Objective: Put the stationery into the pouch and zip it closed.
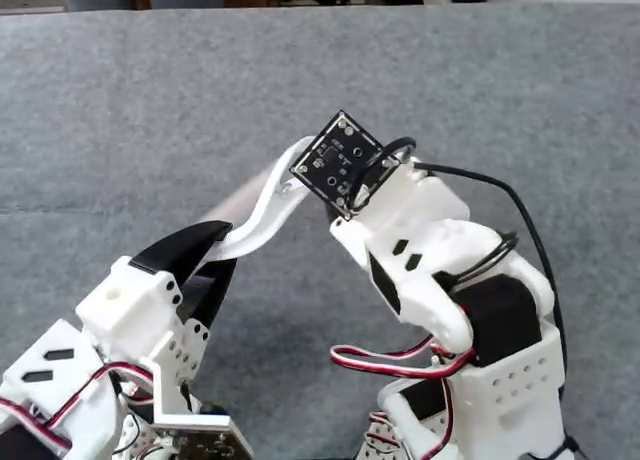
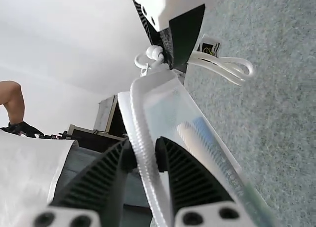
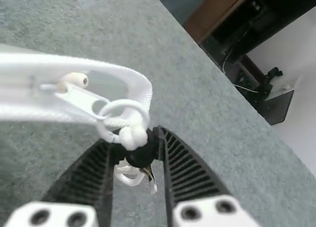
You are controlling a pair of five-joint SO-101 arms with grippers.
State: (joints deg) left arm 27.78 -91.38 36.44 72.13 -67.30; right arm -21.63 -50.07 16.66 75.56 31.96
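A translucent white pouch (image 1: 262, 212) hangs above the grey table between the two arms. My left gripper (image 2: 144, 155) is shut on the pouch's (image 2: 168, 113) zipper edge, its black fingers (image 1: 195, 250) pinching one end. Blurred blue and beige stationery (image 2: 202, 131) shows through the pouch wall. My right gripper (image 3: 140, 148) is shut on the white knotted pull cord (image 3: 131, 133) tied to the zipper slider (image 3: 81, 96) at the pouch's other end. In the left wrist view that right gripper (image 2: 173, 47) holds the cord (image 2: 150, 56) at the far end of the pouch.
Grey cloth (image 1: 480, 90) covers the whole table, with open room behind and to both sides of the arms. The right arm's camera board (image 1: 340, 160) sits over the pouch's far end. Furniture and a person's arm (image 2: 12, 101) stand beyond the table's edge.
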